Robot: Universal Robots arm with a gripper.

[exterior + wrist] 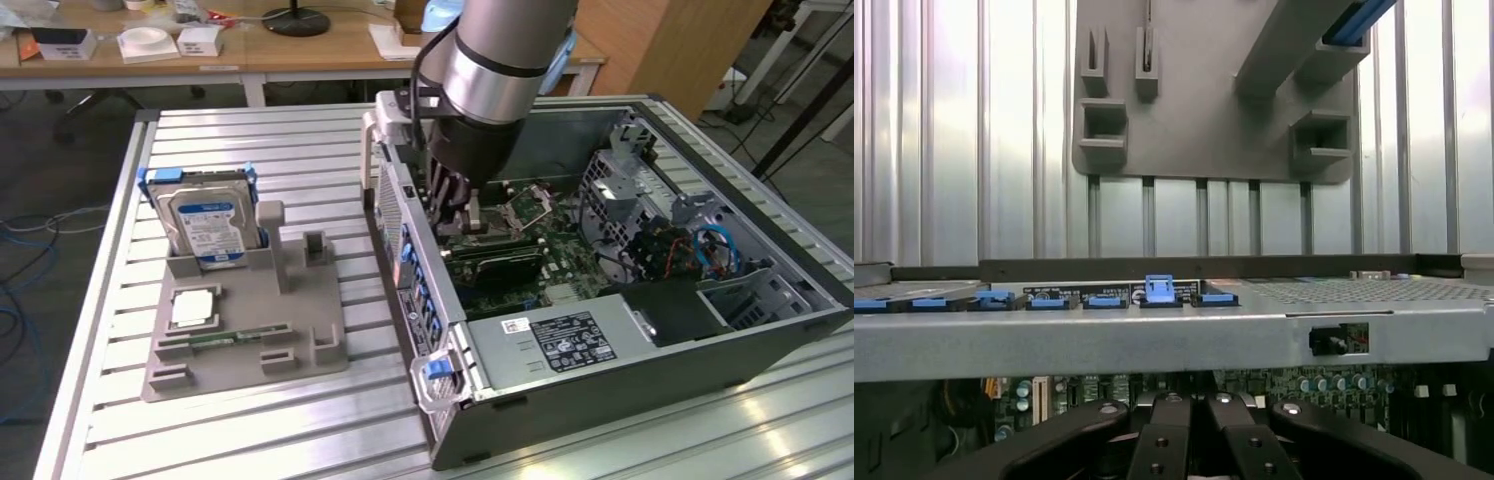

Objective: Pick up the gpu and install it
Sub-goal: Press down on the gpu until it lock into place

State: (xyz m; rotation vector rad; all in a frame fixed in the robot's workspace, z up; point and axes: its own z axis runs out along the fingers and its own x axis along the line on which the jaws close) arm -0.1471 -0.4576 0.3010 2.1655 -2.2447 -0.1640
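My gripper (458, 222) reaches down inside the open computer case (747, 340), over the motherboard (567, 262). The gpu (497, 263), a thin dark card, stands on edge along the motherboard beside my fingertips, nearer the exterior camera. In the wrist view my black fingers (1159, 440) are pressed together just behind the case's top rail (1174, 335), and the card itself is hard to make out.
At the exterior view's left a grey parts holder (320, 360) carries an upright silver hard drive with a blue label (207, 222), a small silver square part (195, 308) and a green memory stick (234, 338). Blue latches (1159, 290) line the case edge.
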